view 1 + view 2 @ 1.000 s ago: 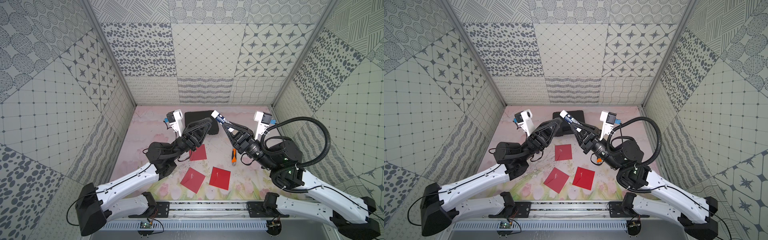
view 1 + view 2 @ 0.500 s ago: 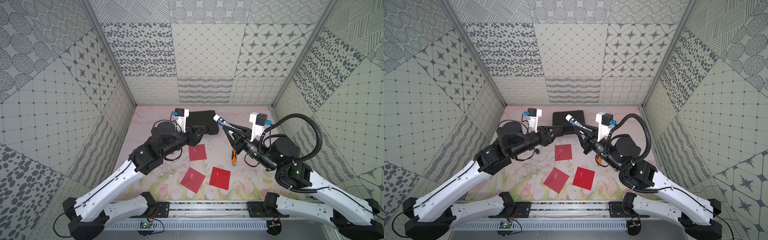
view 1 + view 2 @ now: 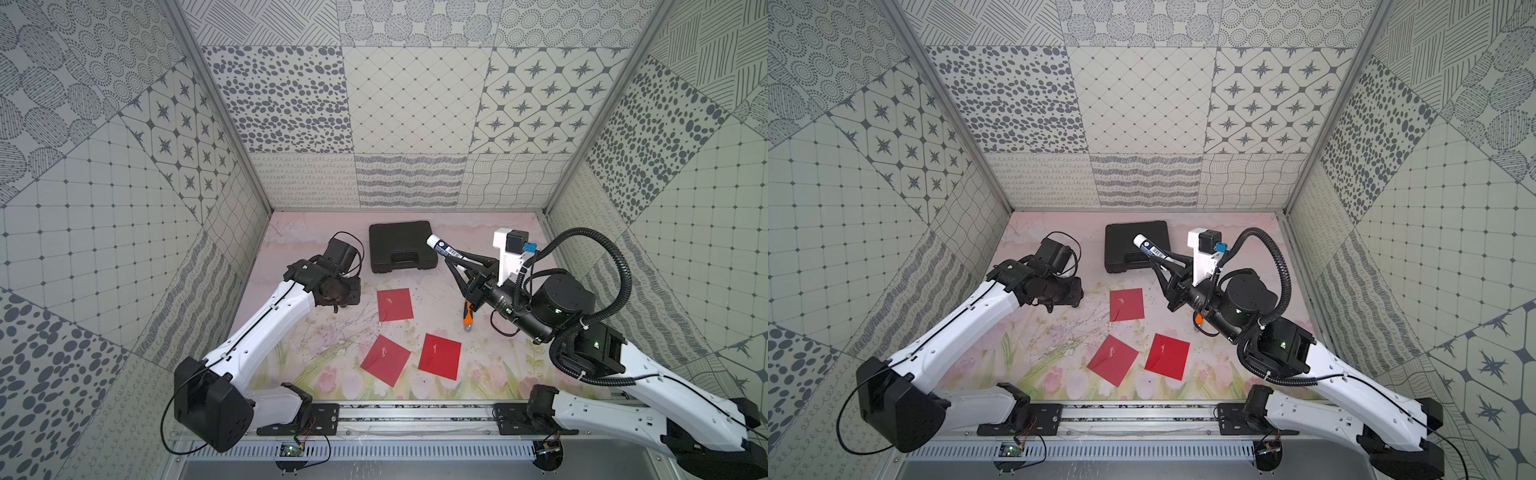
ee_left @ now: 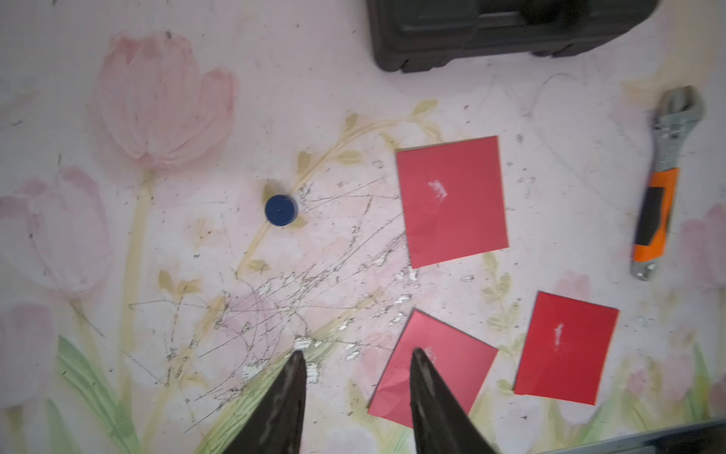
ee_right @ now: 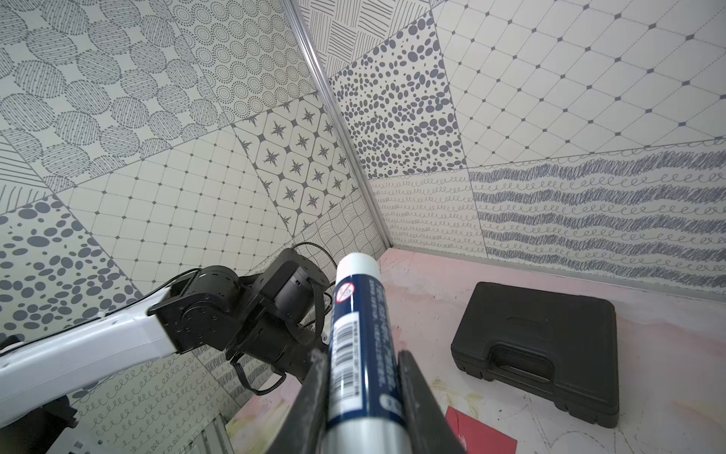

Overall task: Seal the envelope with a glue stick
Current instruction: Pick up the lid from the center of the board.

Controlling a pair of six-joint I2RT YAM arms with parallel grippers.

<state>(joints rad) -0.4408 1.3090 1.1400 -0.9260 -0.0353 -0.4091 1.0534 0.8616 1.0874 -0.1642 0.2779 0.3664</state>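
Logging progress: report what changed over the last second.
The left pincer pulled away from the glue stick toward its own side and now points down, open and empty. The right pincer still grips the glue stick; red envelopes, black case and wrench stayed put.

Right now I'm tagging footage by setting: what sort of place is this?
Probably a robot test booth: patterned walls enclose a floral tabletop, with left arm and right arm on a front rail.

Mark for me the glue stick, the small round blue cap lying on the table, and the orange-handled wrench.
white-and-navy glue stick (image 5: 345, 361), right wrist view, barcode label.
round dark-blue cap (image 4: 281, 210), left wrist view, flat top.
orange-and-black-handled wrench (image 4: 654, 220), left wrist view, handle.
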